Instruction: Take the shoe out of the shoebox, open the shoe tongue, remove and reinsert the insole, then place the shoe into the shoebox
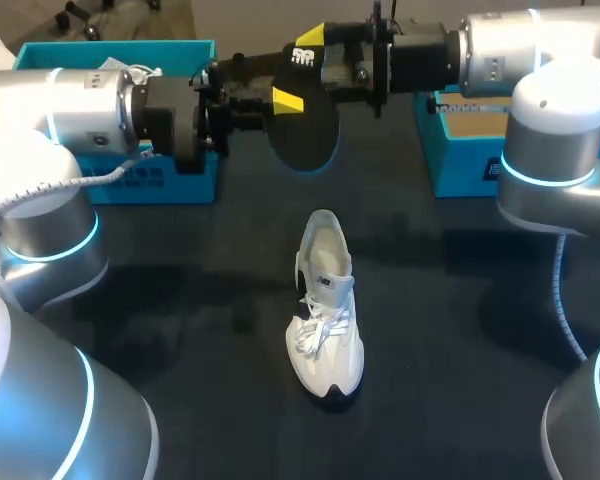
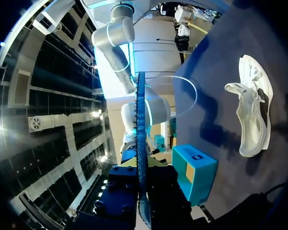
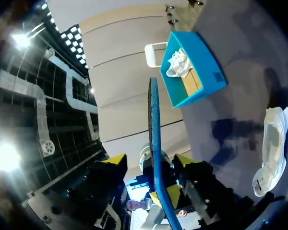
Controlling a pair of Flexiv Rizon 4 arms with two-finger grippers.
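Shoes (image 1: 325,320) two, shoeboxes (image 1: 170,185) two, insole (image 1: 305,135) one

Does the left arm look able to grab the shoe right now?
Probably not yet: the left tool is shut on the insole, held above the table. The shoe itself lies unobstructed.

Open table (image 1: 180,330) beside shoe (image 1: 325,315) (shoeboxes (image 1: 185,180) seemingly behind)

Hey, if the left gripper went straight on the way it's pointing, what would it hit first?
The left gripper holds the insole; straight ahead is probably the right gripper, facing it. The gap between them is unclear.
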